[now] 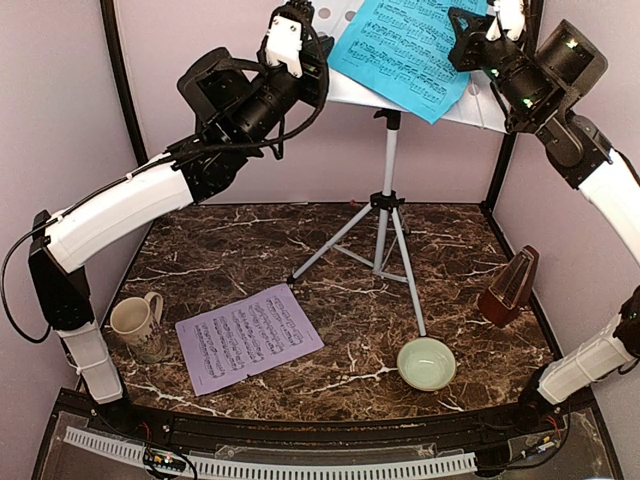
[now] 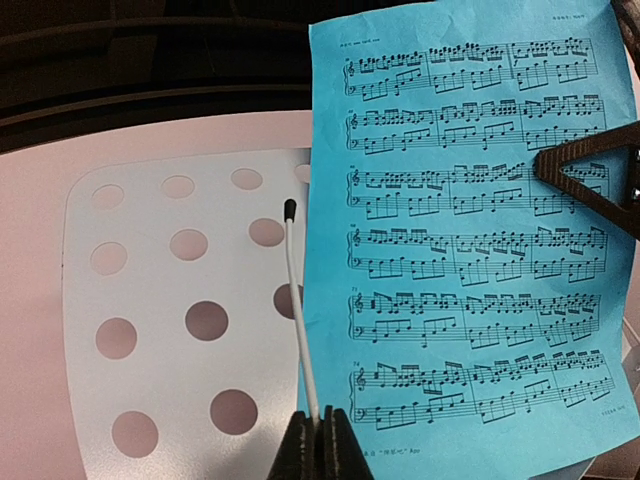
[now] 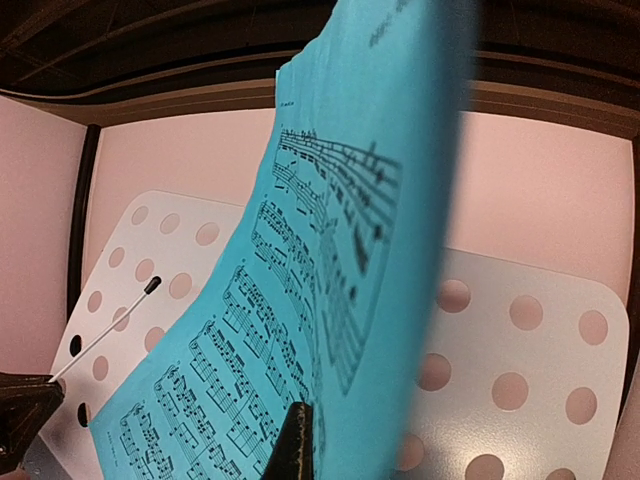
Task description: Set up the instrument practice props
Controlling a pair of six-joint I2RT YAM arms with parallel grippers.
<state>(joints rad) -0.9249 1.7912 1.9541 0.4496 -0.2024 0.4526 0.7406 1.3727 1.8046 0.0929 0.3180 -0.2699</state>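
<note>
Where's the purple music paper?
In the top view, the lilac sheet lies flat on the table, near left, between the beige mug and the green bowl.

Left arm (image 1: pixel 130 205), right arm (image 1: pixel 610 185): white tubular links, black cylindrical joints. Black cable (image 1: pixel 300 128) looped beside left arm. Small green lights (image 1: pixel 572 43) on right arm's joints. Fingers (image 2: pixel 345 450): dark ridged plastic, tapered.

Two music sheets are present: one blue sheet (image 1: pixel 410 55) and one lilac sheet (image 1: pixel 248 338). The bench (image 1: pixel 230 250) carries one music stand (image 1: pixel 385 215), one metronome (image 1: pixel 510 288), one mug (image 1: pixel 135 322) and one bowl (image 1: pixel 426 363). Two arms are fitted: left arm (image 1: pixel 130 205), right arm (image 1: pixel 610 190).
</note>
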